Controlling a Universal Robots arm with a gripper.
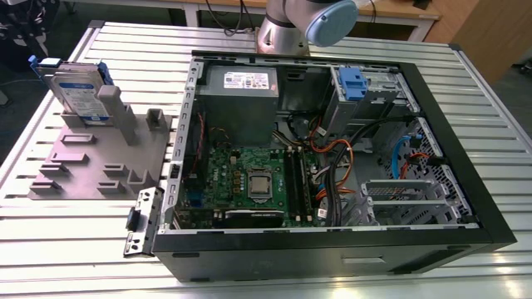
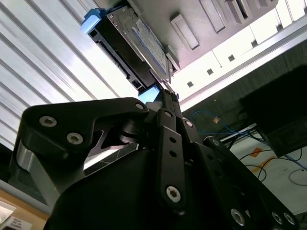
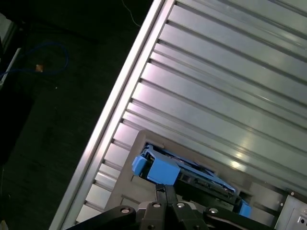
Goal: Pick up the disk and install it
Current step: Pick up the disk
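Note:
The disk (image 1: 80, 92) stands on edge in a slot of the grey fixture (image 1: 87, 165) at the exterior view's left, its white and blue label facing out and its blue rails on the sides. In both wrist views my gripper (image 2: 162, 94) (image 3: 162, 188) points at the disk (image 2: 139, 42) (image 3: 192, 175). Its two thin fingers are pressed together with nothing between them, and their tips lie in line with the disk's blue tab (image 3: 160, 170). Whether the tips touch the tab I cannot tell.
An open computer case (image 1: 465, 187) lies on the slatted aluminium table (image 1: 124, 56). It holds a grey power-supply box (image 1: 241, 93), a motherboard, cables and a drive cage with a blue latch (image 1: 353, 84). The arm's base (image 1: 283, 31) stands behind the case.

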